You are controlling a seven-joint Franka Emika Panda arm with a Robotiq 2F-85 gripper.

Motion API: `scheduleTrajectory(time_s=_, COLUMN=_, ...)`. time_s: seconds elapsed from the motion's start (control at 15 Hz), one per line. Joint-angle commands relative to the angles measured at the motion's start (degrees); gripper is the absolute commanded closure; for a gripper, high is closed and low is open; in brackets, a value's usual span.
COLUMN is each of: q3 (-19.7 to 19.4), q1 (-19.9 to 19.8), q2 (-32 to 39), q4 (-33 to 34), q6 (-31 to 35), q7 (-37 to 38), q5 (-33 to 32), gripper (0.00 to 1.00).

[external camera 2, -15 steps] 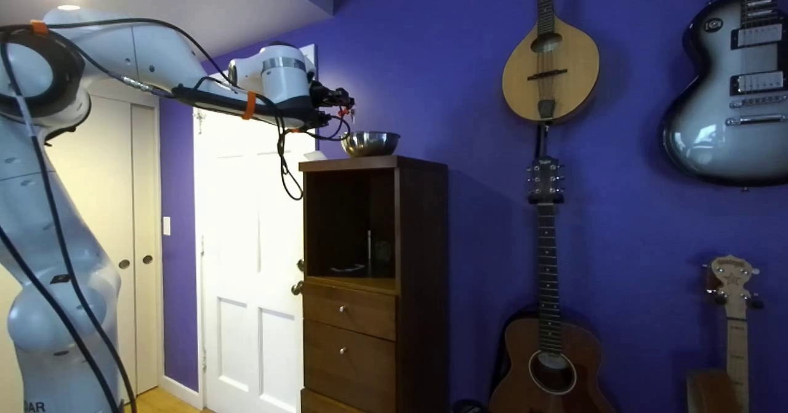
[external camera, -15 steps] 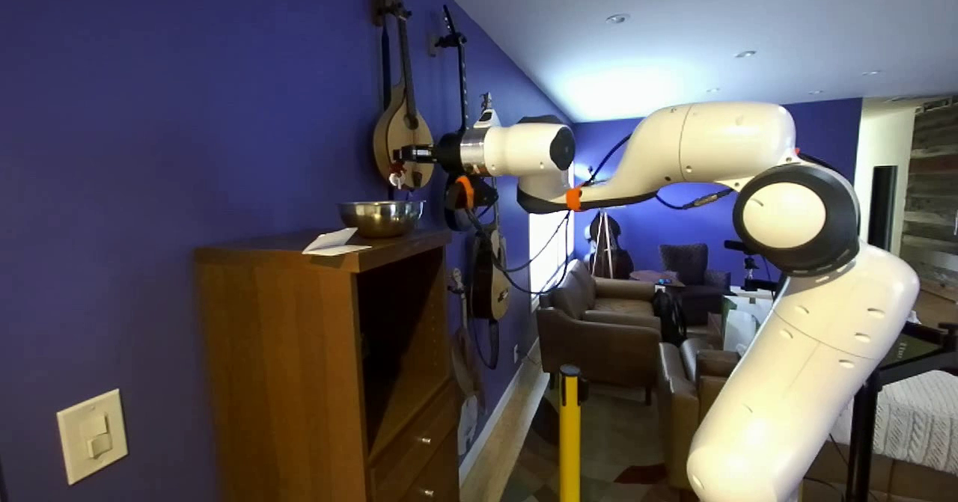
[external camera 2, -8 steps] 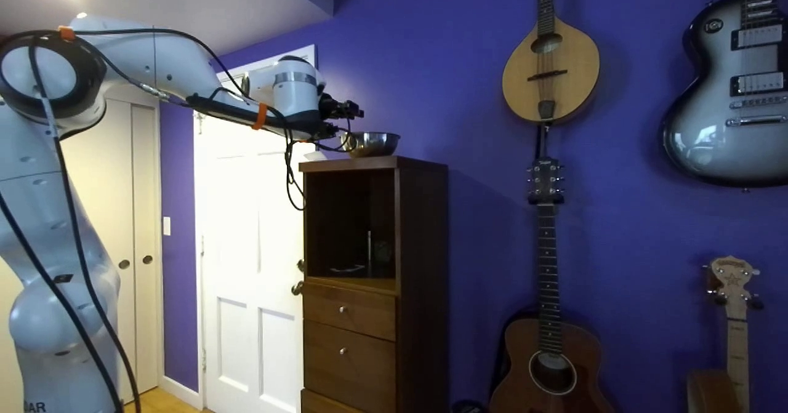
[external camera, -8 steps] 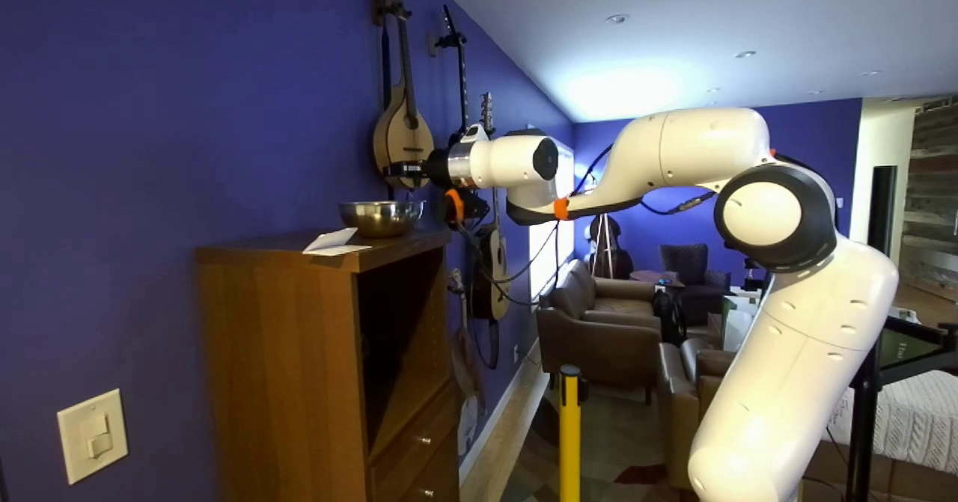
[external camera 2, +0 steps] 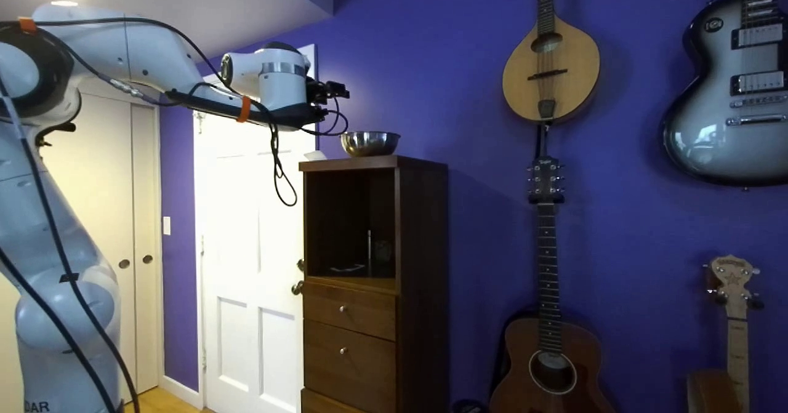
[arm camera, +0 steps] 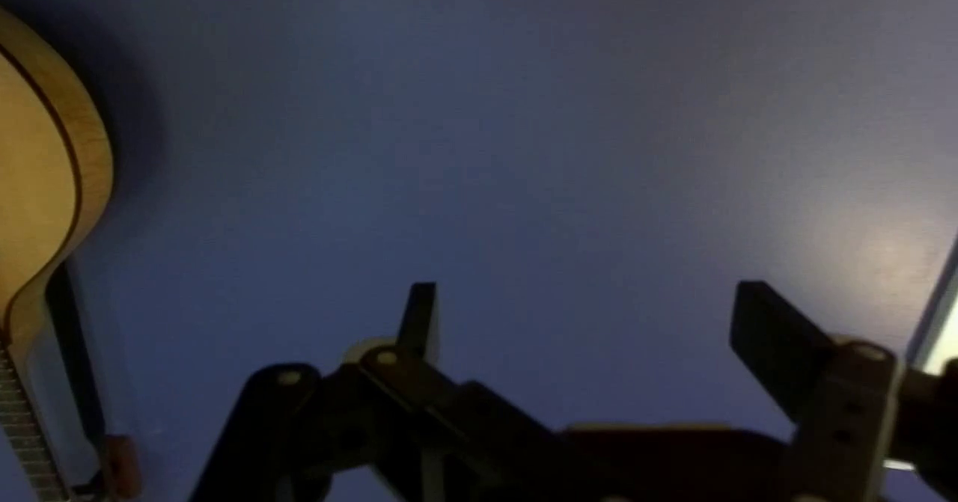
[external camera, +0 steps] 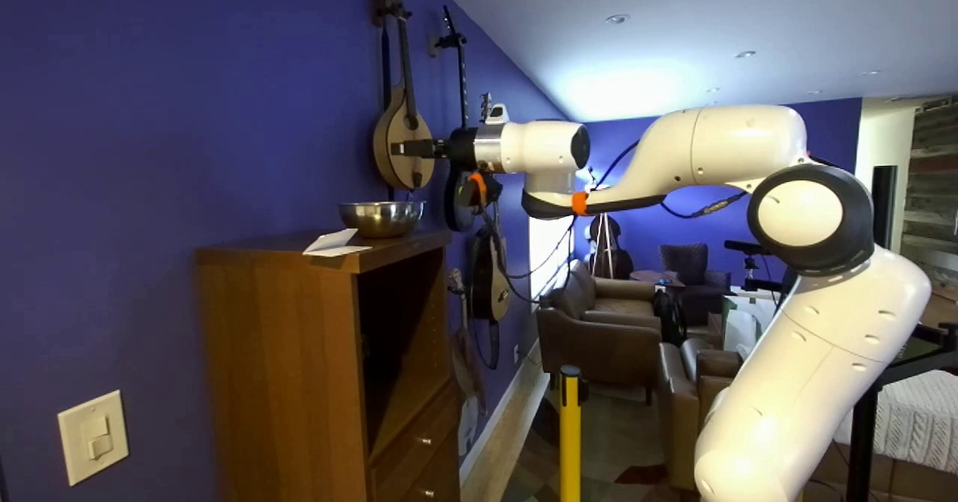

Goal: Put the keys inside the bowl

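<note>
With the claw [arm camera: 587, 285] spread and the keys out of sight, presumably in the bowl [external camera 2: 370, 144], back off gently so the looping cable [external camera 2: 329, 135] clears its rim.

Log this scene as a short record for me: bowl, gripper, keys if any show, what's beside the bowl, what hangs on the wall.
bowl: shiny metal, upright on top of the wooden cabinet
gripper: open, no object in its grasp, higher than the bowl
keys: not visible in any view; bowl's bottom hidden
beside bowl: folded white paper
hanging: mandolin-type instrument, acoustic guitar, electric guitar, among others
</note>
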Motion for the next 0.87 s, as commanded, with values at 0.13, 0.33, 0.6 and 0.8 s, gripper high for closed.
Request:
scheduleTrajectory(time_s=0.13, q3=-3.97, q1=-9.58, q2=-10.88, q4=-13.34, q6=14.33, q7=6.07, q5=-23.69, gripper=0.0)
scheduleTrajectory(time_s=0.33, q3=-1.46, q1=-17.37, q2=-13.97, q4=-16.78, q6=14.81, q7=7.74, q5=-34.36, gripper=0.0)
scheduleTrajectory(time_s=0.6, q3=6.43, q1=-30.29, q2=-16.54, q4=-21.74, q6=16.22, q7=12.26, q5=-44.5, gripper=0.0)
scheduleTrajectory(time_s=0.8, q3=6.86, q1=-31.46, q2=-15.05, q4=-21.9, q6=16.33, q7=10.72, q5=-41.86, gripper=0.0)
